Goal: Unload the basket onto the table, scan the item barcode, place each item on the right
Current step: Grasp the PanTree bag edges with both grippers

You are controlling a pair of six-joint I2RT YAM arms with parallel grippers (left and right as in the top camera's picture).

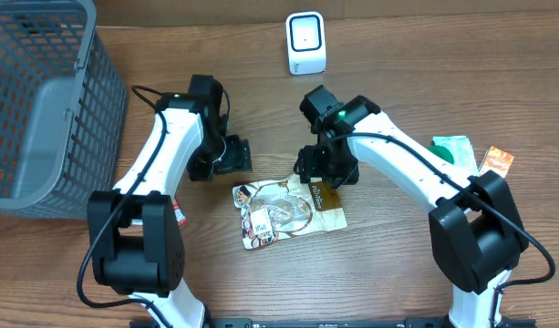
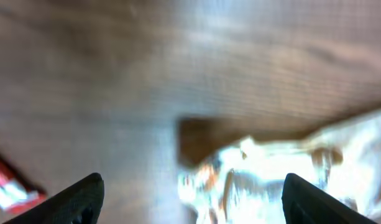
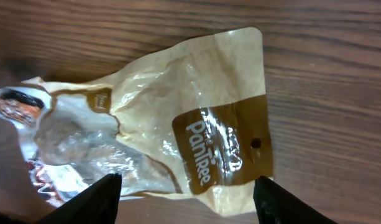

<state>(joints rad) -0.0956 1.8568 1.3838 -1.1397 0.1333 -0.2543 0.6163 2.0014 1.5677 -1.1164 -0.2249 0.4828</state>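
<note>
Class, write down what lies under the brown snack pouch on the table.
The snack pouch lies flat on the wooden table, and only wood shows around its edges. Its underside, and anything that might be beneath it, is covered.

My left arm [image 1: 160, 150] stretches forward from its base, folds at the top joint and drops back toward me, so its wrist hangs low with my left gripper [image 1: 235, 155] turned inward, toward my other arm. In the left wrist view only its 2 dark fingertips [image 2: 84, 196] show, at the bottom corners, standing wide apart with nothing clamped between them. My right arm [image 1: 407, 164] slants forward and inward in one long white link, then bends down at its wrist. My right gripper [image 1: 326, 176] points downward, near my left one but not touching it, its 2 fingertips [image 3: 94, 202] spread wide and gripping nothing.
</note>
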